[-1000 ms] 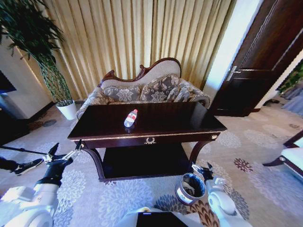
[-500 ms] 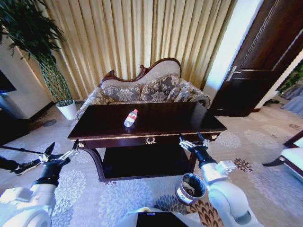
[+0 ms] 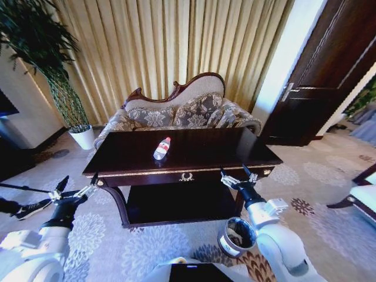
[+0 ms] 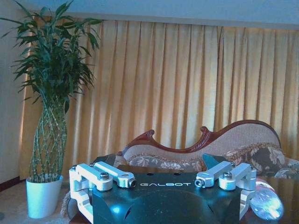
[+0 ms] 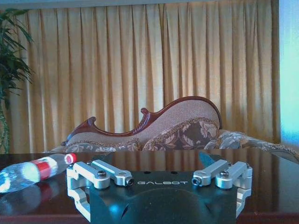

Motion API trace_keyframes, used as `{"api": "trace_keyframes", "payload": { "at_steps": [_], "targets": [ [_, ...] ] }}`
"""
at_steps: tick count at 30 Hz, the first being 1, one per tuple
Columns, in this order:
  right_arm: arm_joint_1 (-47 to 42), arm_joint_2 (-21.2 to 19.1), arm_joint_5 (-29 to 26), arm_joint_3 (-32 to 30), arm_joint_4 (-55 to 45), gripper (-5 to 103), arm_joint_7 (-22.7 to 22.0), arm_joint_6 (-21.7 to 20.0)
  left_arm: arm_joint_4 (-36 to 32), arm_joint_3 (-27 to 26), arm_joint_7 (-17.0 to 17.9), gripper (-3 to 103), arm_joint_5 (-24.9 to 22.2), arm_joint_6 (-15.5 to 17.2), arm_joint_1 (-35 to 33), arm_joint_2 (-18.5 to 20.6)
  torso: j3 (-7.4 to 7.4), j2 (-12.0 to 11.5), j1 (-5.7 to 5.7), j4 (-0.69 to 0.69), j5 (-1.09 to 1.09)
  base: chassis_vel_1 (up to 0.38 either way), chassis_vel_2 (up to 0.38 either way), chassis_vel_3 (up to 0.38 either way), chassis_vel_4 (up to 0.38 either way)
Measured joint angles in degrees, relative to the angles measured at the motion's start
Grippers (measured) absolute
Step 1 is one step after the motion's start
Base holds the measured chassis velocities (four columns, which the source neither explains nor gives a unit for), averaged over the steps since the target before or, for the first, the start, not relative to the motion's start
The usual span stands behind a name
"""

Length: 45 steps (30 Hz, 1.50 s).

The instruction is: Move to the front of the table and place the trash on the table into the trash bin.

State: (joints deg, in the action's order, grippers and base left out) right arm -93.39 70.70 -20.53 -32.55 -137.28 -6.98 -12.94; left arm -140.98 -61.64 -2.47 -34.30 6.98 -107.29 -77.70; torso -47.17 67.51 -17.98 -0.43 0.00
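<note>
Robot is parked at the front of the table, so the approach part looks done. Nothing picked yet: the bottle lies on its side, center-left of the tabletop in the head view, untouched. No other scraps visible on the top from here. The trash bin sits on the carpet at lower center-right, just beside the right arm; something dark is inside, can't tell what.

Right gripper is up at the table's front edge, right of center, fingers spread wide, empty. In the right wrist view the bottle lies off to the frame's left, well apart from the fingers. Left gripper hangs at lower left of the head view, off the table's corner, also wide and empty.

Materials: table is dark glossy wood, reflective, gold trim line and small gold ornament on the front, curved legs, lower shelf. Bottle is clear thin plastic, red cap, red-white label, round, so it would likely roll if nudged. Bin is a small silver-grey cylinder with a shiny rim. Floor is patterned carpet.
</note>
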Motion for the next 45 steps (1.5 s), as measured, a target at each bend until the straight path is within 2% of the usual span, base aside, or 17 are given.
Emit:
{"api": "trace_keyframes", "payload": {
  "at_steps": [9,17,21,22,26,27,31,32,34,37,38,41,42,43,45],
  "targets": [
    [0.27,-0.3,0.18,0.02,1.59,100,0.18,0.28,0.46,0.1,0.04,100,0.07,0.01,0.1,-0.16,-0.03,-0.04,-0.08,0.01,-0.01,-0.196,0.204,0.174,-0.183],
    [0.23,0.15,0.32,0.42,2.96,100,0.37,0.92,1.81,0.12,0.28,100,-0.09,-0.01,0.84,0.9,0.01,0.01,0.02,0.01,0.0,-0.021,0.023,0.029,-0.042],
    [0.23,-0.15,-0.2,0.23,3.09,100,0.12,1.06,4.98,0.3,1.32,100,-3.35,2.58,4.74,5.36,0.01,0.01,0.03,0.01,0.01,0.006,-0.007,-0.006,0.013],
    [0.23,-0.15,-0.2,0.23,3.09,100,0.12,1.06,4.98,0.3,1.32,100,-3.35,2.58,4.74,5.36,0.01,0.01,0.03,0.01,0.01,0.0,0.0,0.0,0.0],
    [0.0,-1.22,-1.86,-0.09,2.58,100,-1.22,1.16,10.7,2.15,4.58,100,-6.26,4.74,11.49,13.08,-0.02,-0.02,-0.03,-0.02,-0.02,0.0,0.0,0.0,0.0],
    [0.0,-1.22,-1.86,-0.09,2.58,100,-1.22,1.16,10.7,2.15,4.58,100,-6.26,4.74,11.49,13.08,-0.02,-0.02,-0.03,-0.02,-0.02,0.0,0.0,0.0,0.0],
    [0.27,-1.96,-2.08,-0.32,2.43,100,-1.6,1.13,17.29,4.02,6.04,100,-8.92,5.46,17.99,19.04,-0.02,-0.02,-0.02,0.01,-0.02,0.0,0.0,0.0,0.0],
    [0.27,-1.96,-2.08,-0.32,2.43,100,-1.6,1.13,17.29,4.02,6.04,100,-8.92,5.46,17.99,19.04,-0.02,-0.02,-0.02,0.01,-0.02,0.0,0.0,0.0,0.0],
    [0.63,-2.2,-2.1,-0.25,2.46,100,-2.15,1.09,19.54,5.09,7.58,100,-10.65,7.19,21.2,21.18,-0.01,-0.02,-0.02,0.01,-0.01,0.0,0.0,0.0,0.0],
    [0.96,-3.19,-2.17,0.24,2.47,100,-4.21,0.92,20.6,8.0,14.56,100,-14.0,12.46,26.9,24.04,-0.02,-0.02,-0.02,0.01,0.01,0.0,0.0,0.0,0.0],
    [0.96,-3.19,-2.17,0.24,2.47,100,-4.21,0.92,20.6,8.0,14.56,100,-14.0,12.46,26.9,24.04,-0.02,-0.02,-0.02,0.01,0.01,0.0,0.0,0.0,0.0],
    [0.82,-3.89,-2.2,-0.2,2.85,100,-4.79,0.74,20.45,11.9,20.28,100,-16.77,17.58,32.5,26.26,-0.02,-0.02,-0.03,0.01,-0.01,0.0,0.0,0.0,0.0],
    [0.75,-3.91,-2.2,-0.36,3.1,100,-4.89,0.74,20.22,13.29,20.78,100,-17.62,18.94,34.07,26.96,-0.02,-0.02,-0.03,0.0,0.0,0.0,0.0,0.0,0.0],
    [0.75,-3.91,-2.2,-0.36,3.1,100,-4.89,0.74,20.22,13.29,20.78,100,-17.62,18.94,34.07,26.96,-0.02,-0.02,-0.03,0.0,0.0,0.0,0.0,0.0,0.0],
    [0.76,-3.89,-2.14,-0.51,4.03,100,-5.79,0.77,19.66,17.17,21.18,100,-19.35,22.12,38.24,28.59,-0.01,-0.02,-0.02,0.0,0.01,0.0,0.0,0.0,0.0]
  ]
}}
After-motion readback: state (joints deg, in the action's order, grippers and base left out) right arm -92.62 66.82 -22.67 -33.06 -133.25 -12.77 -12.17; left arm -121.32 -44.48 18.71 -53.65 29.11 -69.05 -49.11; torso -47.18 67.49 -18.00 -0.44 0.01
